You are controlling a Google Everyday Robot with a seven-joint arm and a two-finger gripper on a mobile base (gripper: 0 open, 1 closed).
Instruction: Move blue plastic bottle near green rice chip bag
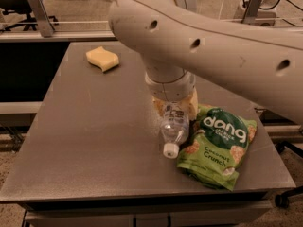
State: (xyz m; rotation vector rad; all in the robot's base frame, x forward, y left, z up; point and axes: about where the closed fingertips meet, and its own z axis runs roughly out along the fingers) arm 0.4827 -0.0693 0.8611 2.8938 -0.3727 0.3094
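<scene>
The blue plastic bottle (174,130) is a small clear bottle lying on the grey table (94,126), its white cap pointing toward the front edge. My gripper (175,109) comes down from the big white arm and is shut on the bottle's rear half, with a yellowish finger on each side. The green rice chip bag (218,145), with white "dang" lettering, lies flat just right of the bottle. Its left edge touches or nearly touches the bottle. The arm hides the bottle's base.
A yellow sponge (102,59) lies at the table's far left. The table's front edge runs just below the bag. Metal rails and a stand (40,13) are behind the table.
</scene>
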